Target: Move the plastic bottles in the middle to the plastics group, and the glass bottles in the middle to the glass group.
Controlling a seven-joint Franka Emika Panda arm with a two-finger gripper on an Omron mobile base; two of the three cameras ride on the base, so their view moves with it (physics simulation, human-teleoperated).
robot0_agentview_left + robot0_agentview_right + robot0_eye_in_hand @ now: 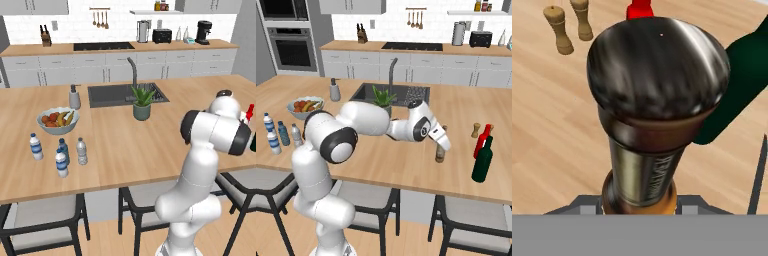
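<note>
The glass bottle (644, 125), amber with a dark neck and pale label, looms close in the hand view between the fingertips. In the right base view it (440, 155) stands upright at the counter's near right, and my gripper (441, 144) is shut on its upper part. The glass group is just right of it: a red bottle (484, 140) and a dark green bottle (482, 162). Far to the left, several small plastic bottles stand together: a plain greyish one (81, 152), a blue-tinted one (63, 148) and two with blue labels (35, 147) (61, 164).
Two wooden shakers (475, 130) stand behind the red bottle. A fruit bowl (58, 120), a soap dispenser (74, 97), a potted plant (142, 104) and the sink (125, 94) lie further back. Stools stand under the counter's front edge.
</note>
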